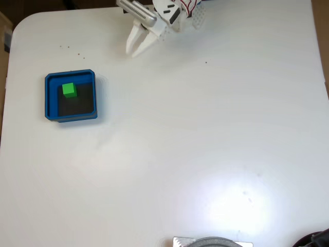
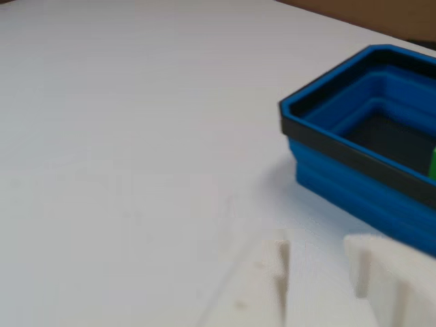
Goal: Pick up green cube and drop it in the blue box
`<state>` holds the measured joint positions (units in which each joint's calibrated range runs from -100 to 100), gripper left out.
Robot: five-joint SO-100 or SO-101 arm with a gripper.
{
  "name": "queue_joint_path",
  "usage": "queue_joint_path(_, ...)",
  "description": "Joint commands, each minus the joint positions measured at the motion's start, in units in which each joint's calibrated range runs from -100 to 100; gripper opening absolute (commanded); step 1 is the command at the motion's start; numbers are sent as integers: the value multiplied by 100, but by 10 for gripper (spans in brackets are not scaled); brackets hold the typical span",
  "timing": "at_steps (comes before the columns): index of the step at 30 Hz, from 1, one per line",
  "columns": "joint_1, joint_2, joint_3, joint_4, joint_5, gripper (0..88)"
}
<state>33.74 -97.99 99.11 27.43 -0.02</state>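
Note:
The green cube (image 1: 69, 90) lies inside the blue box (image 1: 49, 100), in the upper left part of its dark floor, at the left side of the white table in the fixed view. My white gripper (image 1: 134, 51) hangs over the table's top edge, well to the right of and above the box, slightly open with nothing between its fingers. In the other view the two white fingertips (image 2: 266, 286) rise from the bottom edge, the gripper (image 2: 317, 266) is empty, and the blue box (image 2: 354, 184) stands just beyond it at the right. A sliver of the green cube (image 2: 432, 163) shows at that frame's right edge.
A grey round object (image 1: 213, 242) and a black item (image 1: 316, 239) sit at the table's bottom edge in the fixed view. Wide white tabletop spreads across the middle and right. The table's rounded corner is at the upper left.

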Motion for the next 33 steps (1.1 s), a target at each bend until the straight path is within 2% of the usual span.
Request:
queue_joint_path(1, -755, -125, 45, -114, 39, 22)
queue_joint_path(7, -1992, -125, 45, -114, 15, 23)
queue_joint_path(12, -2641, -125, 45, -114, 15, 23)
queue_joint_path(20, -3343, -125, 36, -114, 10, 23)
queue_joint_path(33, -3900, -125, 45, -114, 24, 23)
